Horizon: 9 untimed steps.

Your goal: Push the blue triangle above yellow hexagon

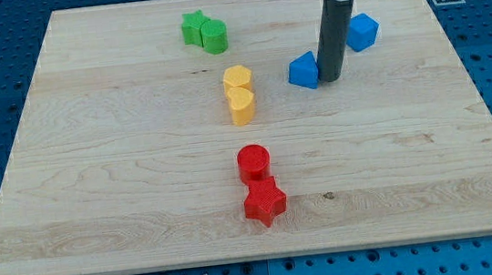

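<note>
The blue triangle (303,70) lies on the wooden board, right of the middle near the view's top. My tip (332,79) stands right against its right side. The yellow hexagon (236,77) lies to the left of the triangle, with a yellow heart-shaped block (241,105) touching it just below. A second blue block (361,31) lies up and to the right of my rod.
Two green blocks (204,32) sit together near the view's top, left of centre. A red cylinder (253,163) and a red star (265,200) lie together below the yellow pair. The board's right edge (474,86) borders a blue perforated table.
</note>
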Motion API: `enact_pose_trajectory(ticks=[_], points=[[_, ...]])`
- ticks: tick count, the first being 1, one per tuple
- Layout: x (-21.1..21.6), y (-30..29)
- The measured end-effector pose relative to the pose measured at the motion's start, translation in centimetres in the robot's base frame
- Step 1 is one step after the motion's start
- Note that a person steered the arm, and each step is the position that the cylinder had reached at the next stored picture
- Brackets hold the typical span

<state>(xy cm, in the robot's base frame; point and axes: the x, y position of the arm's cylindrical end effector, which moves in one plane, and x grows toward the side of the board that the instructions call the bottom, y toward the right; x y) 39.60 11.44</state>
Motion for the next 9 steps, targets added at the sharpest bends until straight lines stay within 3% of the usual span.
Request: enact_pose_trajectory(ticks=[5, 9], points=[[0.1, -4.3], [-2.6, -10.6]])
